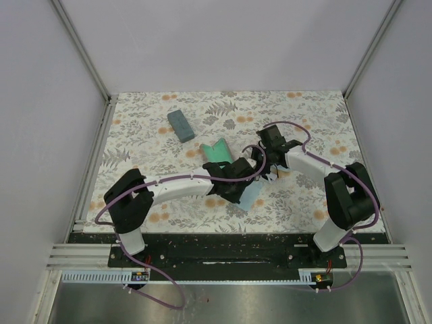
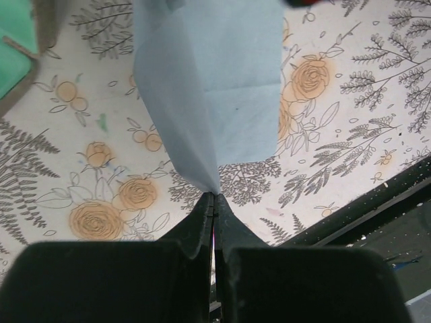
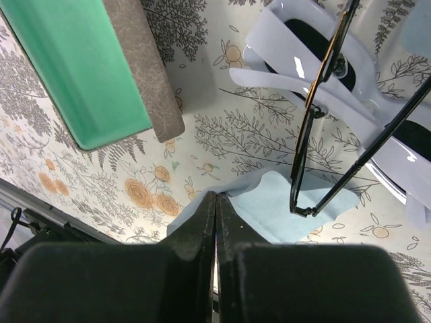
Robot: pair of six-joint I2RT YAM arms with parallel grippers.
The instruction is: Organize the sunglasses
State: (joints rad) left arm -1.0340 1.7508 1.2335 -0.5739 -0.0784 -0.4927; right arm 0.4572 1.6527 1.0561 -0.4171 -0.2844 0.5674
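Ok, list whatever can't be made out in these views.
- Sunglasses: too thin and small to pick out in the top external view. In the right wrist view the top edge cuts them off.
- Light blue cloth: in the left wrist view its upper part is cut by the top edge.
- Right end effector: the right wrist view does not show whether its shut tips pinch cloth.
- Green-lined case: cropped by the frame edges in both wrist views.

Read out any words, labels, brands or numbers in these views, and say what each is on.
None can be read. The closed blue case, the green-lined open case, the blue cloth and the sunglasses show no print; the table cover bears only flowers and ferns. The small boards by the arm bases are too small to read.
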